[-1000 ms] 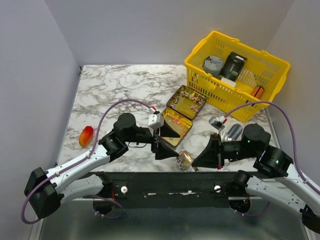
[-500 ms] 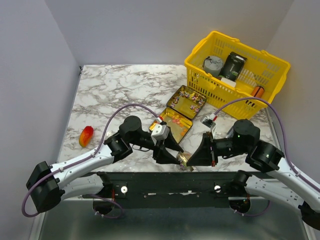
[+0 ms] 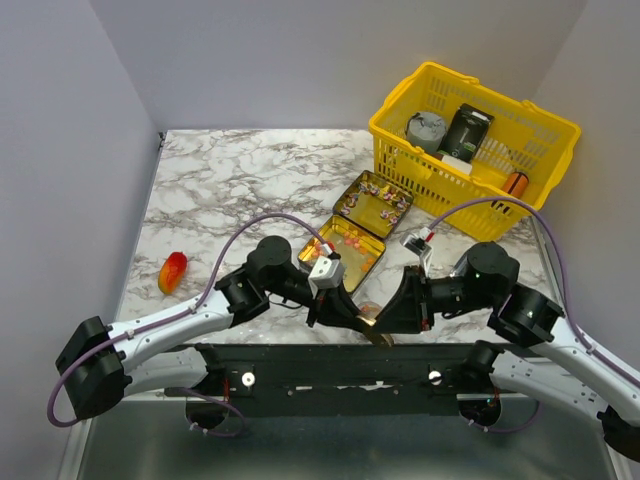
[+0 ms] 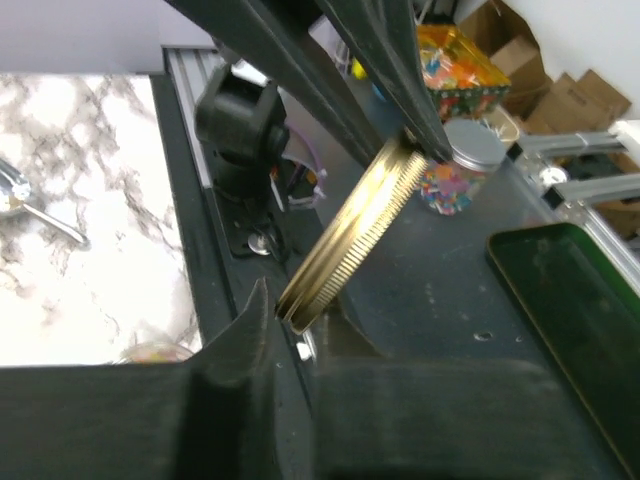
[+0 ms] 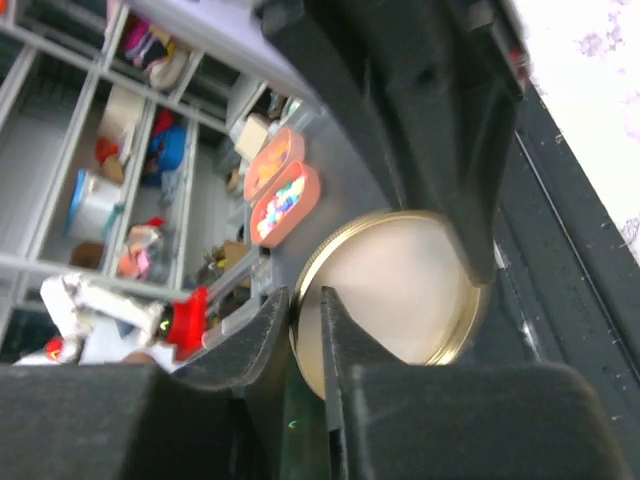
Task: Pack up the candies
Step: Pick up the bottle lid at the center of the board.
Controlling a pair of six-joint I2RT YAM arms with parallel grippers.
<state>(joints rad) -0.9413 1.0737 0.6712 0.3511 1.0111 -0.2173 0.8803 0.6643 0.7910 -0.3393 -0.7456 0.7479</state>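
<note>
The candies lie in an open gold tin [image 3: 330, 262] mid-table: purple and pink ones [image 3: 378, 195] in the far half, orange and yellow ones [image 3: 345, 240] in the near half. Both grippers meet over the table's near edge at a round gold lid [image 3: 374, 328], held on edge. My left gripper [image 3: 362, 320] is shut on the lid's lower rim [image 4: 350, 240], which sits between its fingers [image 4: 290, 305]. My right gripper [image 3: 386, 320] straddles the opposite rim [image 5: 400, 290], jaws a little apart [image 5: 305, 300]. A glass jar [image 3: 369, 311] is mostly hidden behind the grippers.
A yellow basket [image 3: 440, 190] at the back right holds a grey can, a black box and an orange cylinder [image 3: 515, 183]. An orange-red lump [image 3: 172, 271] lies at the left. A black rail [image 3: 330, 365] runs along the near edge.
The left gripper came in toward the near edge and shut on the gold lid. The right gripper brought the lid left to meet it and has loosened its jaws.
</note>
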